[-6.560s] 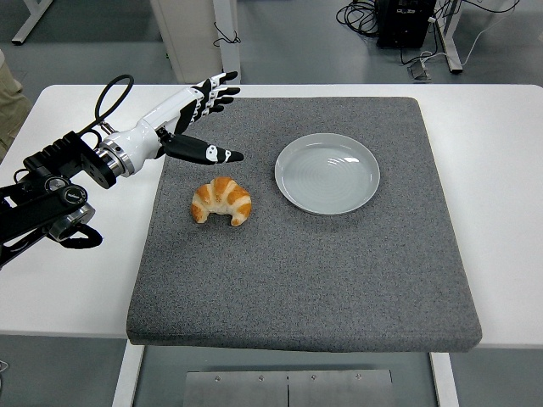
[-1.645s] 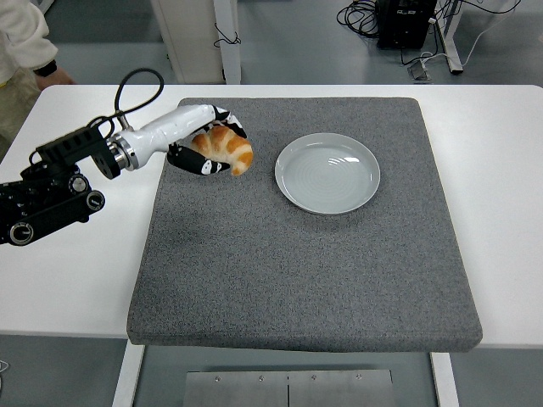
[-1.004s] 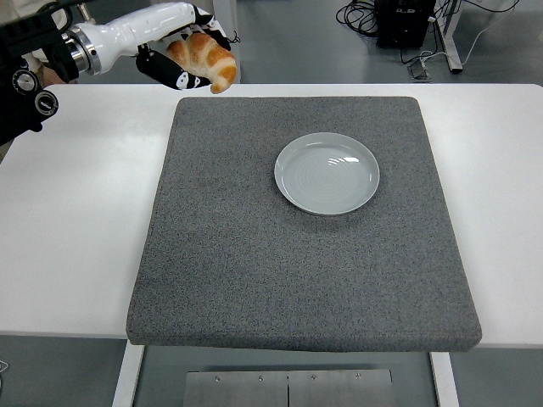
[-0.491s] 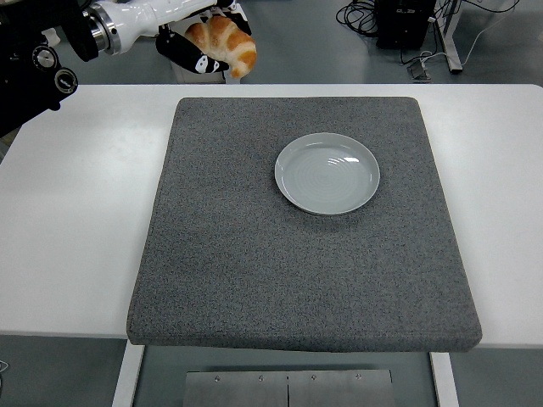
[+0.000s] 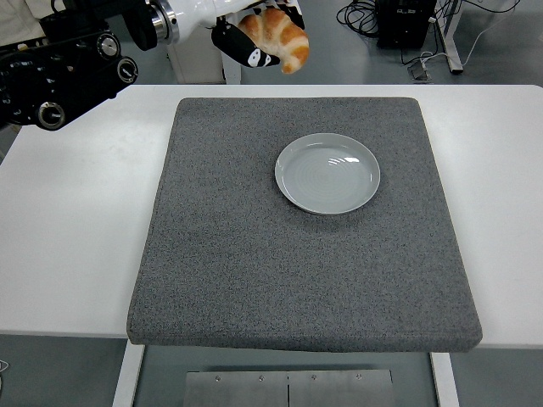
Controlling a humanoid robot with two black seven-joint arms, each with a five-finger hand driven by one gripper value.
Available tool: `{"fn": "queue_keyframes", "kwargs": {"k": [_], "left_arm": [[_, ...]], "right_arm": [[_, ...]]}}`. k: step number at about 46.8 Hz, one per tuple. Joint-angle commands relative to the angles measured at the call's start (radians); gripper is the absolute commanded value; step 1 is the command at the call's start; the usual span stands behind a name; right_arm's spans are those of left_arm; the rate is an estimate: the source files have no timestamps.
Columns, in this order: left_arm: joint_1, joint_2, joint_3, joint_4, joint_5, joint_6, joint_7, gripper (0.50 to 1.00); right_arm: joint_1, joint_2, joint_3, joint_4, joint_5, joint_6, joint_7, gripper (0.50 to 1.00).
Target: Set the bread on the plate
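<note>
A golden croissant (image 5: 277,36) hangs high in the air at the top of the head view, beyond the mat's far edge. My left hand (image 5: 254,38) is shut on it, black fingers curled around its left side. The white forearm and black arm run off toward the upper left. A pale grey plate (image 5: 327,173) lies empty on the dark grey mat (image 5: 297,254), below and to the right of the croissant. My right arm does not show.
The mat covers the middle of the white table (image 5: 76,229). Beyond the table stand a white post (image 5: 195,64), desk legs and black cables (image 5: 361,17) on the floor.
My left hand closed on the croissant, lifted it off the mat's left part, and over the last second carried it rightward, high above the far edge.
</note>
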Motion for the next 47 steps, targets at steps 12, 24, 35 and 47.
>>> {"fn": "queue_keyframes", "kwargs": {"k": [12,24,35,47], "left_arm": [[0.023,-0.123,0.002,0.064,0.006,0.016,0.002,0.500],[0.058,-0.219,0.009,0.121,0.008,0.029,0.001,0.500],[0.057,-0.311,0.112,0.199,-0.004,0.060,-0.001,0.500],[0.097,-0.324,0.151,0.337,-0.010,0.072,-0.016,0.500]], "right_arm": [[0.000,0.000,0.000,0.000,0.000,0.000,0.000,1.000],[0.000,0.000,0.000,0.000,0.000,0.000,0.000,1.000],[0.000,0.000,0.000,0.000,0.000,0.000,0.000,1.000],[0.000,0.000,0.000,0.000,0.000,0.000,0.000,1.000]]}}
